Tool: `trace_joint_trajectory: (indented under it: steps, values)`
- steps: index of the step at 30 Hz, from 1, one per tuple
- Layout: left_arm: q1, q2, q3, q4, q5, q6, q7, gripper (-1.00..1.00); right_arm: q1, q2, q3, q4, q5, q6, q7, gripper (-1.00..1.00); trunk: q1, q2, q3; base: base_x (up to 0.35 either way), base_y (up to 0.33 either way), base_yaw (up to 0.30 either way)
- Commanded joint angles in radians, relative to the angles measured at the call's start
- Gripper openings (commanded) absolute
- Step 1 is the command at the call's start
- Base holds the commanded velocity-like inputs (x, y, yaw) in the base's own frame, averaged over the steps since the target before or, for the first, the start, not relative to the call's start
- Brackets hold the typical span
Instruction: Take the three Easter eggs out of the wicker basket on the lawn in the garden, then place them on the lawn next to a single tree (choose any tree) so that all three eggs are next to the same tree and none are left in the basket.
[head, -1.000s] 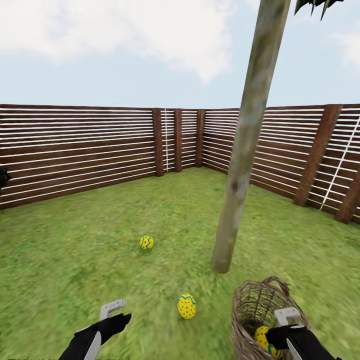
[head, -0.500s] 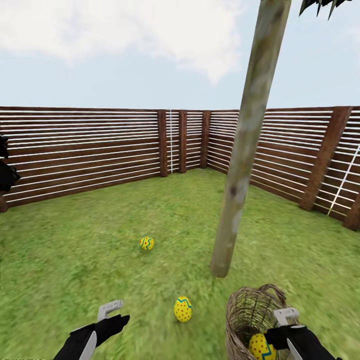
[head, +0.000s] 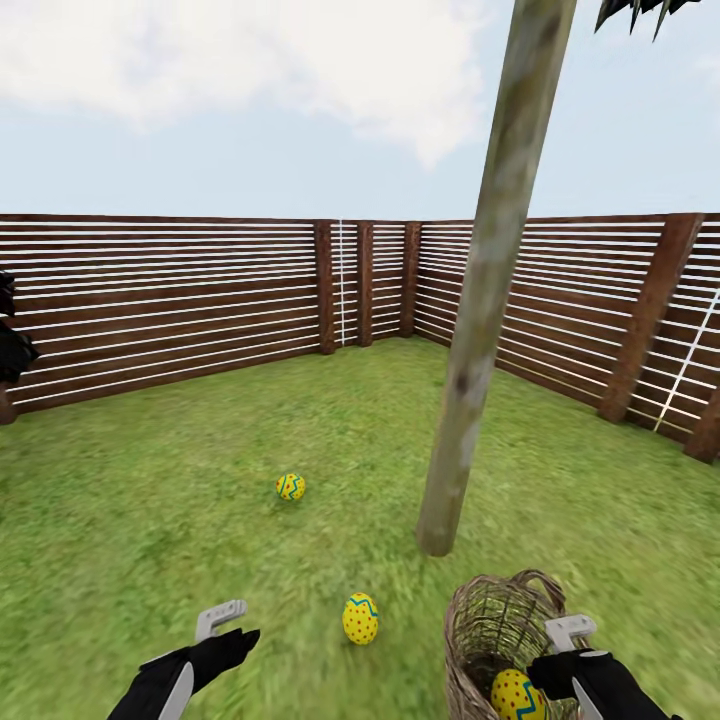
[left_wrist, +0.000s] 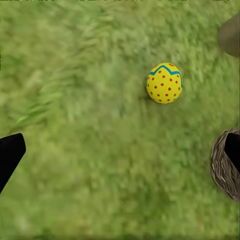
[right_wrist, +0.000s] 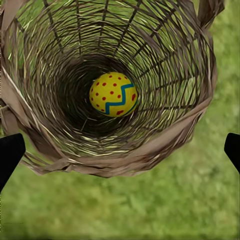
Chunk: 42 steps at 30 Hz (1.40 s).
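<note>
nearest, the right gripper (head: 570, 640) is held over the wicker basket (head: 478, 625) with its fingers spread wide and empty, and one easter egg (right_wrist: 113, 94) is seen lying at the bottom of the basket, the only thing in it; the egg is judged light, hard and smooth, so it is best taken across its middle to keep it from slipping out. the left gripper (head: 222, 622) is likewise held open and empty above the lawn (head: 150, 500). just beyond, a second egg (head: 360, 618) is seen on the grass near the tree (head: 470, 380), and a third egg (head: 291, 487) farther out.
</note>
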Motion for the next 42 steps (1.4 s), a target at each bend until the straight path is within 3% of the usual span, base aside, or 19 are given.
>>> trace_joint_trajectory:
  steps: [1, 19, 36, 42]
  values:
    - [0.0, 0.0, 0.005, -0.002, 0.005, 0.007, -0.004, 1.0, -0.001, -0.001, 0.004, -0.001, -0.008, 0.005, -0.002, 1.0, 0.0, -0.001, -0.001, 0.0, 0.0, 0.0]
    - [0.0, 0.002, 0.013, -0.003, 0.011, 0.003, 0.002, 1.0, -0.001, -0.001, 0.002, 0.0, -0.007, 0.005, 0.014, 1.0, 0.0, -0.001, -0.001, 0.0, 0.0, 0.0]
    - [0.0, -0.005, 0.01, -0.001, 0.007, 0.002, 0.006, 1.0, -0.001, -0.001, -0.004, 0.0, -0.008, 0.005, 0.012, 1.0, -0.065, 0.118, 0.052, -0.037, 0.0, 0.0]
    - [0.0, -0.007, 0.008, 0.008, 0.009, -0.044, 0.005, 1.0, -0.001, -0.001, -0.003, -0.001, -0.008, 0.005, 0.013, 1.0, -0.088, 0.16, 0.071, -0.143, -0.05, 0.0]
